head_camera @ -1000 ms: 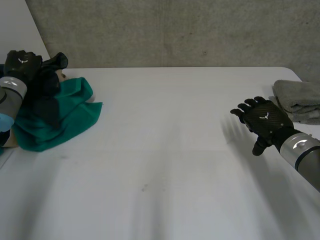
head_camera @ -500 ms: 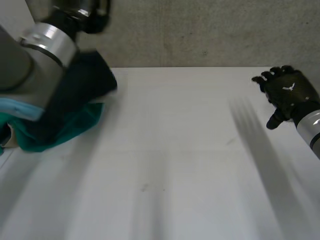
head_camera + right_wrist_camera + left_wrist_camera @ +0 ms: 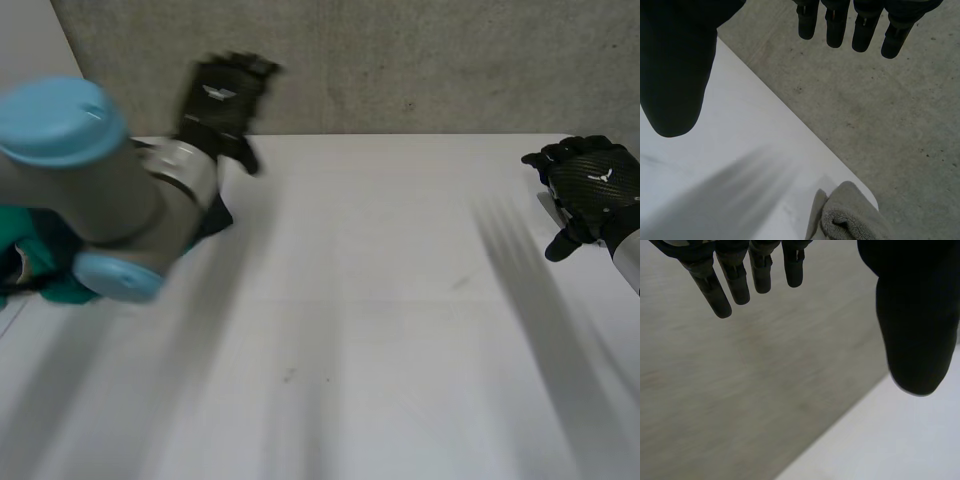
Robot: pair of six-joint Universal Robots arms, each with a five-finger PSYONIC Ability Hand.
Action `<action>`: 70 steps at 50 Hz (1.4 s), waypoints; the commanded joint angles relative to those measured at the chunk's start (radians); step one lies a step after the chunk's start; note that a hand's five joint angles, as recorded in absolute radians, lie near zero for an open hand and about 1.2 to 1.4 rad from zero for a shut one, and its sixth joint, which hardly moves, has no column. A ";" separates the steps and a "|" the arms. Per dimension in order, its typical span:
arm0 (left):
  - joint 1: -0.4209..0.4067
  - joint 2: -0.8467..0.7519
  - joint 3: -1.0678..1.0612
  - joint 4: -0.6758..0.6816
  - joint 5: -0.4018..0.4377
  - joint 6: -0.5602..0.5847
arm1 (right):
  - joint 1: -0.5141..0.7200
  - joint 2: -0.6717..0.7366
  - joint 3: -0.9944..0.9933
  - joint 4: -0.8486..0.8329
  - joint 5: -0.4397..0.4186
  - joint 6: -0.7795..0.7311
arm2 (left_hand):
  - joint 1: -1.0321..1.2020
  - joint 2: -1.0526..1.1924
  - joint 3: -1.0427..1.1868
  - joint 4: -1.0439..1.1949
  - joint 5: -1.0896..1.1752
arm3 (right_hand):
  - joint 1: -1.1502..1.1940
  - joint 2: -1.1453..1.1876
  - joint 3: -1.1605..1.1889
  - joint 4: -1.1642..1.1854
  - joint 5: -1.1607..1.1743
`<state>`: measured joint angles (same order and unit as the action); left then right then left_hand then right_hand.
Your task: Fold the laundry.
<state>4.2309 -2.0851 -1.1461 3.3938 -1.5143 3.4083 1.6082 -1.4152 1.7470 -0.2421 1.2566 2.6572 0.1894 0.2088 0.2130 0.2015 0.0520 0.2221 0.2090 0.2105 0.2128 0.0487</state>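
- White table [image 3: 380, 300] on a concrete floor.
- Green cloth [image 3: 35, 245] at its left, grey towel [image 3: 855, 217] at the far right corner.
- Left hand [image 3: 225, 90] and right hand [image 3: 590, 190] hang in the air, fingers straight, grasping nothing.

The left robot hand [image 3: 225, 90], at eleven o'clock in the head view, is matte black with a small white mark on its back. A silver wrist cuff [image 3: 188, 172] joins it to a thick grey arm [image 3: 90, 205] with round light-blue caps [image 3: 55, 122]. The right robot hand [image 3: 592, 188], at three o'clock, is black with a woven sheen. Its fingers [image 3: 834, 25] are slim and its thumb [image 3: 677, 75] broad and rounded.
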 commanded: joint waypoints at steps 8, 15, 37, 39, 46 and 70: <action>0.351 -0.266 0.219 -0.001 -0.024 0.365 | 0.010 0.088 0.006 0.000 0.006 -0.008 | 0.030 0.011 0.006 0.018 -0.007 | -0.048 -0.034 -0.036 -0.038 -0.049; 0.412 -0.424 0.354 -0.017 -0.015 0.407 | 0.010 0.088 0.016 0.000 0.007 -0.008 | 0.039 0.019 0.015 0.027 0.002 | -0.048 -0.034 -0.036 -0.038 -0.049; 0.212 -0.101 0.229 0.125 0.003 0.237 | 0.010 0.102 0.017 -0.008 0.021 -0.023 | 1.207 1.187 1.183 1.195 1.170 | -0.048 -0.034 -0.036 -0.038 -0.049; 0.178 -0.058 0.209 0.130 0.014 0.198 | 0.010 0.101 0.017 -0.008 0.021 -0.023 | 1.207 1.187 1.183 1.195 1.170 | -0.048 -0.034 -0.036 -0.038 -0.049; 0.002 0.037 0.134 0.110 0.069 0.034 | -0.001 0.091 0.019 -0.005 0.015 -0.023 | 1.207 1.187 1.183 1.195 1.170 | -0.048 -0.034 -0.036 -0.038 -0.049; -0.247 -0.180 0.052 -0.116 0.048 -0.054 | -0.002 0.049 0.000 0.017 0.010 -0.014 | 0.181 0.161 0.157 0.168 0.143 | -0.048 -0.034 -0.036 -0.038 -0.049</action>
<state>3.9940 -2.3341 -1.0919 3.3284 -1.4490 3.3536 1.6044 -1.3335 1.7519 -0.2399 1.2671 2.6404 0.5134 0.5529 0.5658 0.5590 0.3887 0.2221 0.2090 0.2104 0.2128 0.0487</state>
